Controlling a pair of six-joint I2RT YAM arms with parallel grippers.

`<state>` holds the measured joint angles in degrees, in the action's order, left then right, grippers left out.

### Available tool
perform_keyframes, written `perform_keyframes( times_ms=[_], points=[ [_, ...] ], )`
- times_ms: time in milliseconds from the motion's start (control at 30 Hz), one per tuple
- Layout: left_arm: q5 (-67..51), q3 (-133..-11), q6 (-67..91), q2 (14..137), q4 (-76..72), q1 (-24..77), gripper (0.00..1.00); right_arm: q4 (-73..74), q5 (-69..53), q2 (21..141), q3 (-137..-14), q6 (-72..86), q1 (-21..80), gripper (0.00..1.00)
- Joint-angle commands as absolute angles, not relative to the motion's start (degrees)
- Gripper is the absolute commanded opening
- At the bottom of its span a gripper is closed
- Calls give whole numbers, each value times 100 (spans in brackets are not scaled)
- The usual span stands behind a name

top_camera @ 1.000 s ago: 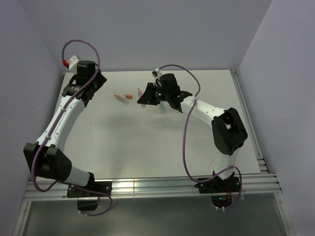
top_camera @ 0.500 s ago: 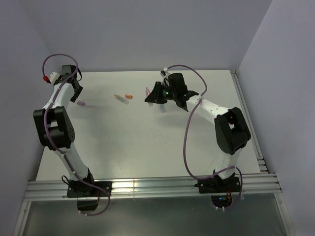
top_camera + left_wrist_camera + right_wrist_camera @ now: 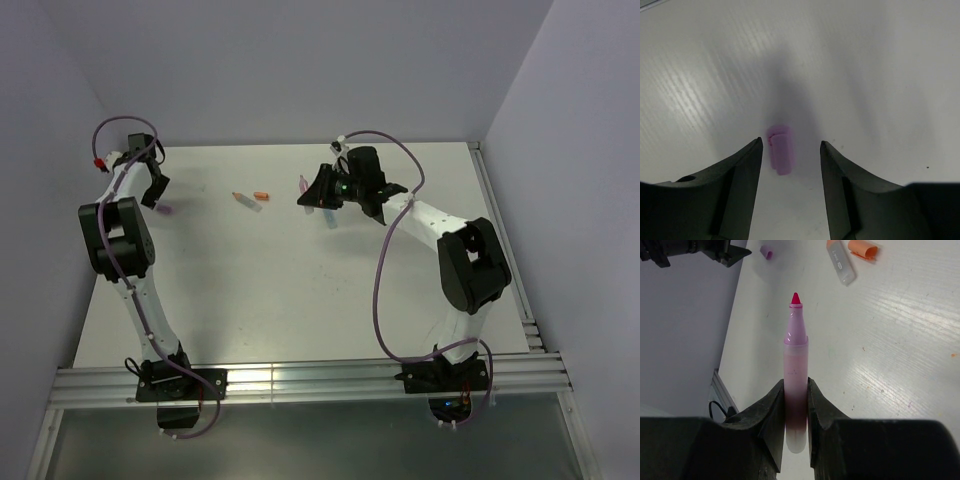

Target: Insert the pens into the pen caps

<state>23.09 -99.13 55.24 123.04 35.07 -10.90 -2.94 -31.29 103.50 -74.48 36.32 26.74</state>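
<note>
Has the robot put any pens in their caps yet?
No pen looks capped yet. In hand: the right gripper grips the pink pen, its tip bare, and the left gripper hangs open over the pink cap lying on the table. Left to do: join those two, then the clear pen and orange cap, which lie uncapped side by side.

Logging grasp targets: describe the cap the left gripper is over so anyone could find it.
At the table's far-left corner, the left gripper stands open. Between its fingers lies the pink cap, a short sleeve; the orange cap lies mid-table.
</note>
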Motion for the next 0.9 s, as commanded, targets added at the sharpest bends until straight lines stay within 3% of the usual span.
perform_keyframes(
  times_ms=[0,367,867],
  points=[
    [2198,-10362,5572,12532,3577,-1099,55,-554,-3269,10019,-7383,3630,2628,0],
    [2197,-9984,5765,12472,3568,-1099,54,-598,-3366,10107,-7400,3674,2575,0],
    [2259,-10459,5740,12849,3929,-1055,53,-694,-3472,10116,-7321,3753,2523,0]
  ],
)
